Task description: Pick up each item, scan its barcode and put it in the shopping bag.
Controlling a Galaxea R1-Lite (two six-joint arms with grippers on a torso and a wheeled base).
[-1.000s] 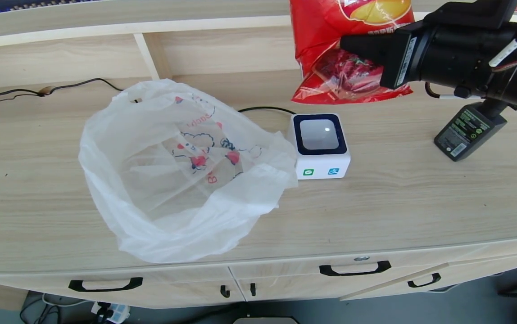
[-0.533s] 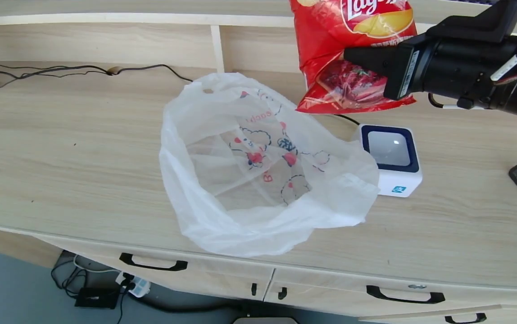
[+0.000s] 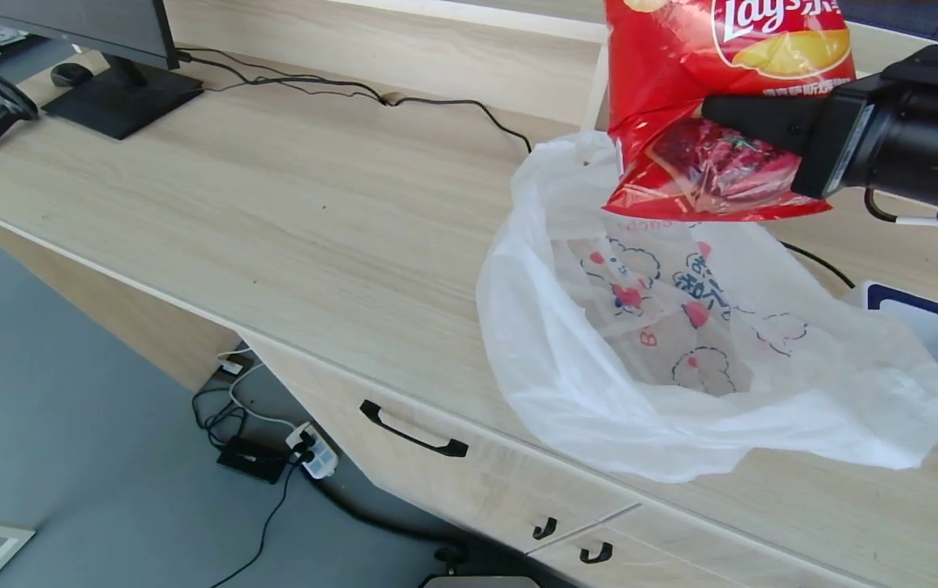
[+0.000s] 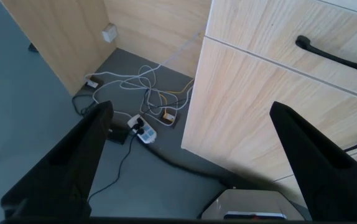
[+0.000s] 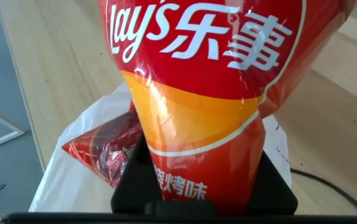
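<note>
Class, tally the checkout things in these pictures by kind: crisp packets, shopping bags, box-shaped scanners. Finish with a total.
Crisp packets: 1, red, held by the right gripper
Shopping bags: 1, white
Box-shaped scanners: 1
Total: 3

The head camera looks down across the bench (image 3: 273, 212). The right wrist camera, close behind the right end effector (image 5: 203, 186), shares with it the chip bag (image 5: 197, 106) and the shopping bag (image 5: 66, 174) below. The left wrist camera looks past the left end effector (image 4: 191, 112) at drawers (image 4: 278, 93) and floor (image 4: 41, 74).
</note>
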